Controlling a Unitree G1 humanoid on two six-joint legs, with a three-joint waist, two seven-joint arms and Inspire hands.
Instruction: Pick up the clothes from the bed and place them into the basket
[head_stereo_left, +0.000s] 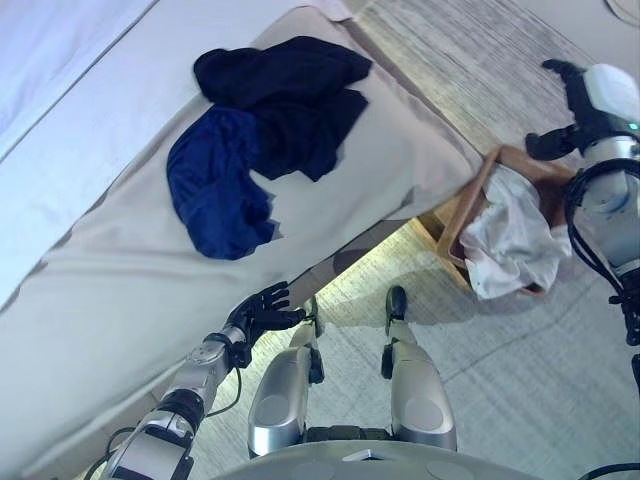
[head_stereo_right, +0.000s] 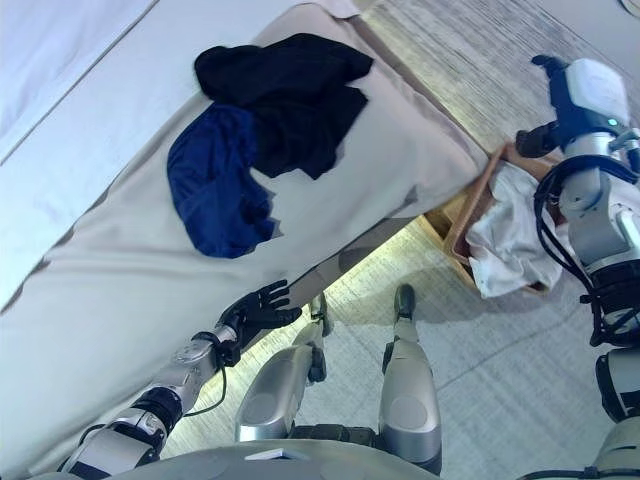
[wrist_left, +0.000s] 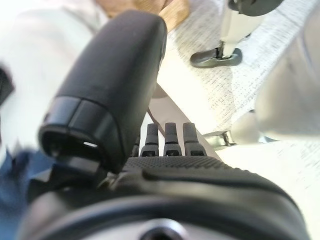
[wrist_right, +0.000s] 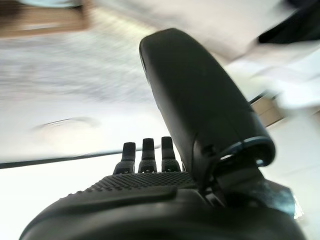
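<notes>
Down by the bed's (head_stereo_left: 120, 290) near edge, the left hand (head_stereo_left: 262, 310) hangs with its fingers straight and loosely spread, holding nothing; its wrist view shows the fingers extended in a row past the thumb. The arm reaches forward from the lower left, the hand just beside the side of the mattress, though whether it touches the bedding I cannot tell.

Well over on the other side, the right hand (head_stereo_right: 555, 95) is raised above the far end of the basket (head_stereo_left: 462, 215), its arm bent upward; its fingers look straight and empty in the wrist view.

Two garments lie on the beige cover: a black garment (head_stereo_left: 290, 95) and a blue garment (head_stereo_left: 215, 185), overlapping where they meet. A white cloth (head_stereo_left: 515, 235) sits in the wooden basket on the floor, beside the bed's corner.
</notes>
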